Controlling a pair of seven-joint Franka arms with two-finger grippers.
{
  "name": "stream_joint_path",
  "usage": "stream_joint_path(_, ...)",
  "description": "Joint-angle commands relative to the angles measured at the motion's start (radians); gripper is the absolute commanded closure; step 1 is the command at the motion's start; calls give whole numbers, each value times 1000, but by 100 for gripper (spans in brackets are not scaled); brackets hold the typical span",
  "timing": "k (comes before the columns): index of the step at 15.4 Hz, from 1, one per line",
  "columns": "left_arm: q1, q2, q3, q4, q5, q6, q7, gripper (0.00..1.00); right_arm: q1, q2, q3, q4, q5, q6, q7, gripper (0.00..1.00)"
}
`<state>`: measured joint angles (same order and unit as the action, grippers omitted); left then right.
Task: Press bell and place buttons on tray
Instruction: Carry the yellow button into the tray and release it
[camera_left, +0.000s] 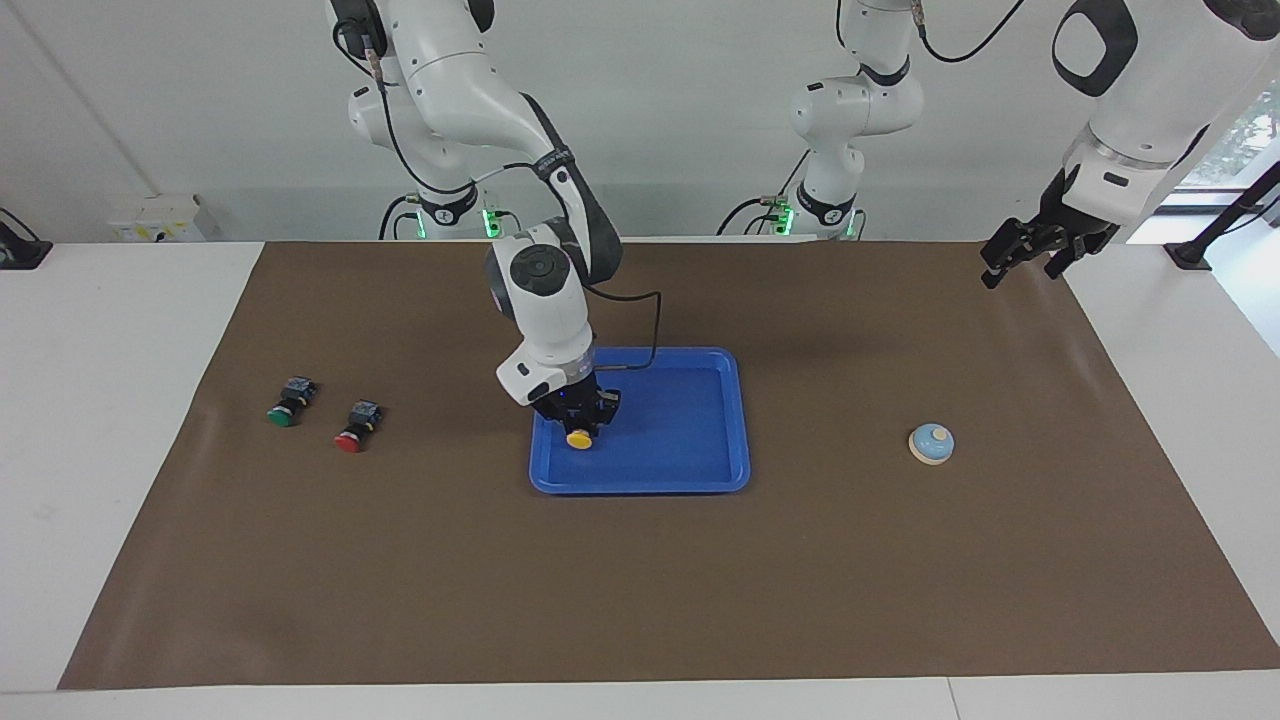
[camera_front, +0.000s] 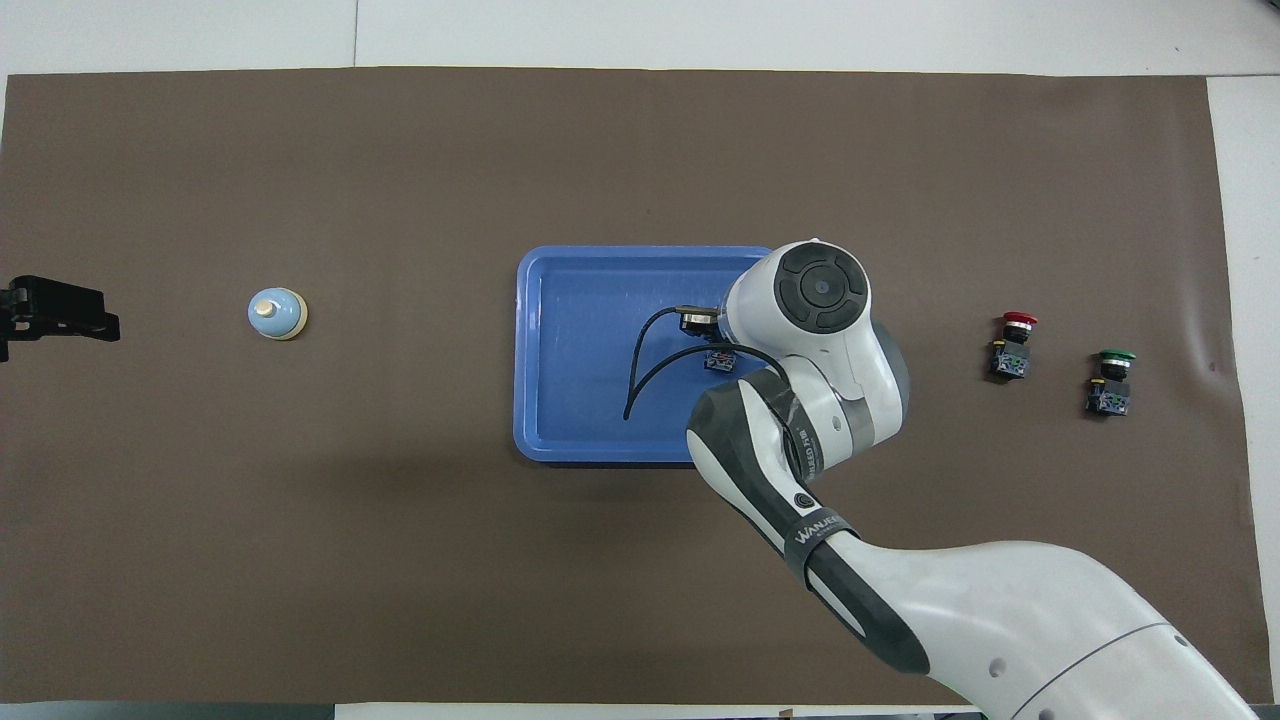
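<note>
The blue tray (camera_left: 690, 425) (camera_front: 590, 340) lies mid-table on the brown mat. My right gripper (camera_left: 577, 420) is shut on the yellow button (camera_left: 578, 439) and holds it low over the tray's end toward the right arm. From overhead the arm's wrist covers that gripper and the cap. The red button (camera_left: 354, 428) (camera_front: 1012, 342) and the green button (camera_left: 287, 403) (camera_front: 1110, 375) lie side by side on the mat toward the right arm's end. The light-blue bell (camera_left: 931, 444) (camera_front: 276, 314) stands toward the left arm's end. My left gripper (camera_left: 1020, 262) (camera_front: 60, 310) waits open above the mat's edge, holding nothing.
The brown mat (camera_left: 640, 600) covers most of the white table. The left arm's base (camera_left: 825, 205) stands at the table's edge between the two grippers. A black cable (camera_front: 650, 350) from the right wrist hangs over the tray.
</note>
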<state>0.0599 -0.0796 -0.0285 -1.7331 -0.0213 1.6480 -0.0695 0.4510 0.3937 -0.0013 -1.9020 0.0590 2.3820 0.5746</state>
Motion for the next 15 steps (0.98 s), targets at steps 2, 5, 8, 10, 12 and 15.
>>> stream_joint_path(2,-3,8,1,21,11,-20,2,0,-11,-12,4,-12,1,7,17,0)
stream_joint_path(5,-3,8,1,21,11,-20,2,0,-31,-38,-6,46,2,-100,42,0)
stream_joint_path(8,-3,8,1,21,11,-20,2,0,-89,-104,-6,80,12,-207,42,0)
stream_joint_path(10,-3,8,1,21,11,-20,2,0,-144,-148,-6,78,7,-282,28,0)
stream_joint_path(12,-3,8,1,21,11,-20,2,0,-220,-190,-6,75,-1,-345,-30,0)
stream_joint_path(15,-3,8,1,21,11,-20,2,0,-354,-223,-6,49,-1,-397,-273,0)
